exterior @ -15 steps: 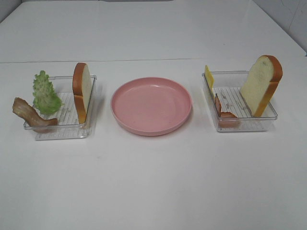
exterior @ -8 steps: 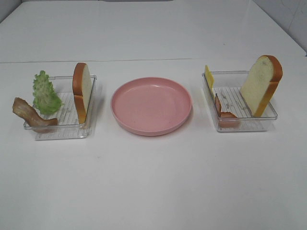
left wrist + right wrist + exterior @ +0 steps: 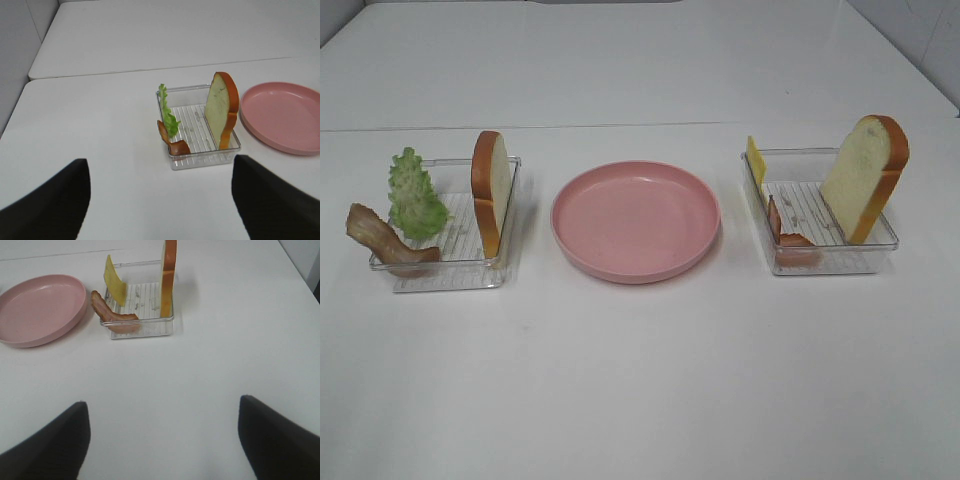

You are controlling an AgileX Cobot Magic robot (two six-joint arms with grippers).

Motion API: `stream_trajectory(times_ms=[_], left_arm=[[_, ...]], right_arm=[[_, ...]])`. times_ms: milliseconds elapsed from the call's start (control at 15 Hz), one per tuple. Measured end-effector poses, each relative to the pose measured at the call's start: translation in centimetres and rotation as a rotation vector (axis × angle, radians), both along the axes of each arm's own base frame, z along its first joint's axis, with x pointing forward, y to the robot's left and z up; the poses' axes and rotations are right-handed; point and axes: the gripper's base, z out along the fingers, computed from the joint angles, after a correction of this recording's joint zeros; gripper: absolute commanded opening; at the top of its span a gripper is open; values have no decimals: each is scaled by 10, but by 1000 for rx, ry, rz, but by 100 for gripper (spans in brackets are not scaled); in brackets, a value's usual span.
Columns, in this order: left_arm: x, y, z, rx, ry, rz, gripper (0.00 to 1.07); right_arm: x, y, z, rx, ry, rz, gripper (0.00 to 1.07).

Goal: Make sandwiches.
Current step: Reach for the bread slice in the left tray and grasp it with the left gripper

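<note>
While 2 trays [image 3: 445, 273] [image 3: 840, 259] flank the plate [image 3: 635, 215], each holds a bread slice [image 3: 492, 190] [image 3: 865, 175].

The exterior high camera stands before the white table [image 3: 640, 380] and looks down on it from some way off, taking in the left tray [image 3: 450, 270], the pink plate [image 3: 636, 220] and the right tray [image 3: 830, 260]. The left wrist camera looks forward and down between the fingers of the left gripper [image 3: 159, 172], nearer to the left tray. The right wrist camera looks likewise past the right gripper [image 3: 162, 407] at the right tray. All three views share the plate.
</note>
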Motion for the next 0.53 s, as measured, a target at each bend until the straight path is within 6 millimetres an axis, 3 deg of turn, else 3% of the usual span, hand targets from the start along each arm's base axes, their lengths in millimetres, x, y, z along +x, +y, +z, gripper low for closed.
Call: stream_trajectory(times_ms=[400,533], left_arm=[[86,0,23,-10,149,10,74],[143,-4,35,-66,279,-7,74]], right_arm=[[0,0,0,0,0,0,76],[0,0,0,0,0,0,76]])
